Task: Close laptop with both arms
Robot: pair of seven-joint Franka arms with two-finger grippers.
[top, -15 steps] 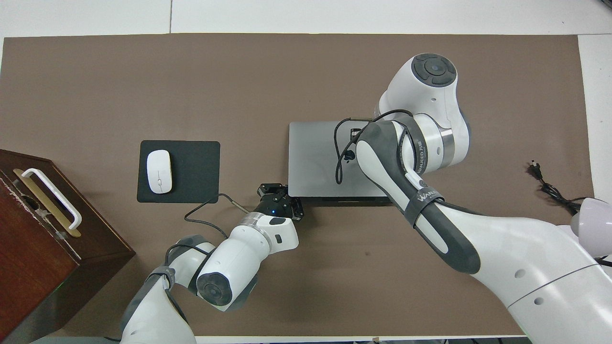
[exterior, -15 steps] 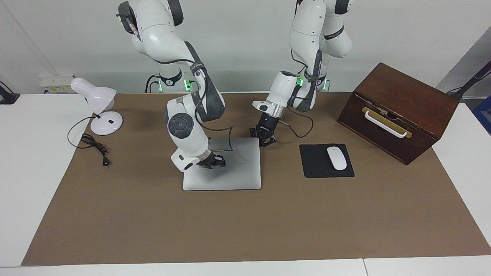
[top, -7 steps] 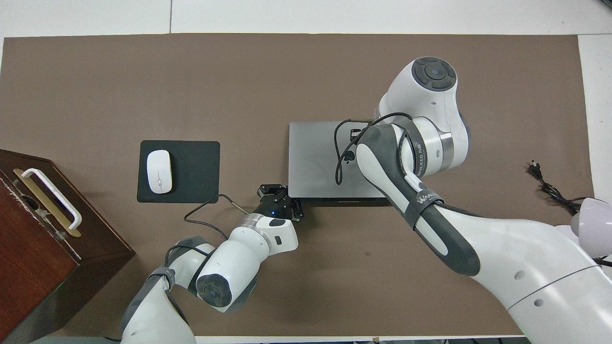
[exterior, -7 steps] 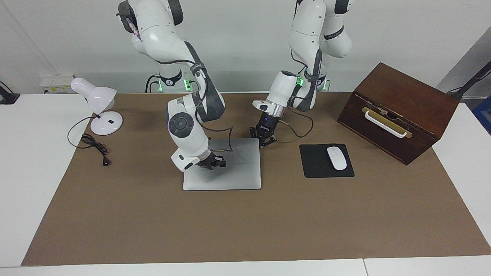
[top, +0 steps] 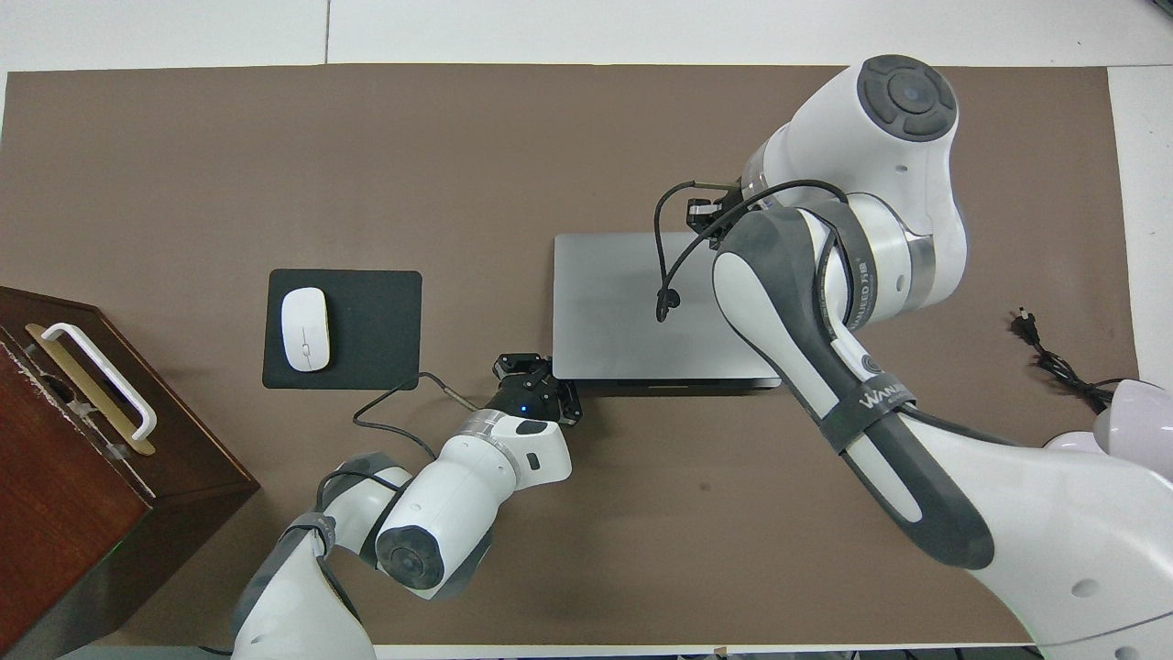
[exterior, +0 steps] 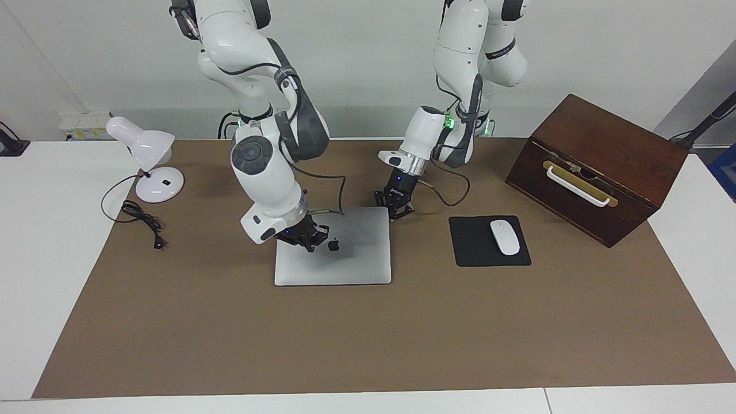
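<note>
The silver-grey laptop [exterior: 351, 261] [top: 609, 312] lies flat on the brown mat with its lid down and the dark apple logo showing. My right gripper [exterior: 307, 237] hangs shut well above the lid, beside the logo, toward the right arm's end, and holds nothing. In the overhead view the right forearm covers most of it. My left gripper [exterior: 395, 211] [top: 536, 368] is shut and low at the laptop's corner nearest the robots, toward the left arm's end. Whether it touches the laptop I cannot tell.
A black mouse pad [exterior: 477, 253] with a white mouse [exterior: 504, 237] lies beside the laptop toward the left arm's end. A dark wooden box [exterior: 598, 167] with a white handle stands past it. A white desk lamp [exterior: 150, 161] and its cable [exterior: 141, 218] sit at the right arm's end.
My right arm has risen and drawn back toward its own end of the table, lifting its gripper off the lid and uncovering the logo. The left arm and laptop have not moved.
</note>
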